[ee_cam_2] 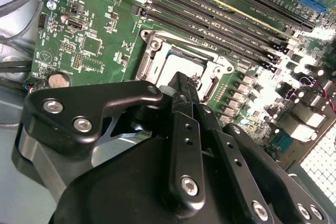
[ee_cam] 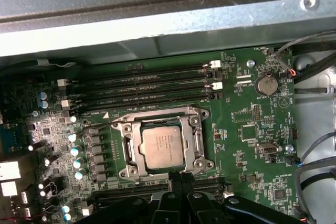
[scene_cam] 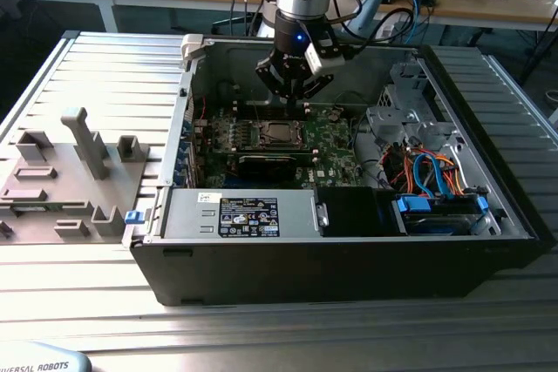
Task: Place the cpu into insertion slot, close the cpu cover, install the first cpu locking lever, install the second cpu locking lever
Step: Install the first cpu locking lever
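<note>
Silvery-grey metal marks the cpu [ee_cam: 164, 148], which we see lying flat inside the insertion slot [ee_cam: 129, 150], with the cpu cover [ee_cam: 193, 145] shut down around it so that the chip top shows through the central cut-out. On the green circuit board [scene_cam: 336, 141] in the exterior view, the socket sits at about the board's middle, and the tool [scene_cam: 295, 93] hangs just above the board's far edge, at roughly 12 o'clock from the socket. We see its black fingers [ee_cam_2: 185, 129] drawn together to a narrow tip with nothing between them, reaching down close to the socket's edge in the second wrist view.

Room around the socket is tight. Long black memory slots [ee_cam: 147, 85] run parallel along one side of the frame, near it, and a row of small capacitors [ee_cam: 76, 153] lines another side. A coin cell [ee_cam: 268, 83] lies well apart from the socket, toward the board's edge, where dark cables [ee_cam: 310, 66] cross the bare chassis floor.

The open computer case [scene_cam: 349, 267] rests on a ribbed metal counter [scene_cam: 113, 67]. Its walls rise on all sides of the board, so we find free room only from above. At 3 o'clock of the board stands a grey drive cage [scene_cam: 410, 119] with orange and blue wires [scene_cam: 427, 167] below it.
</note>
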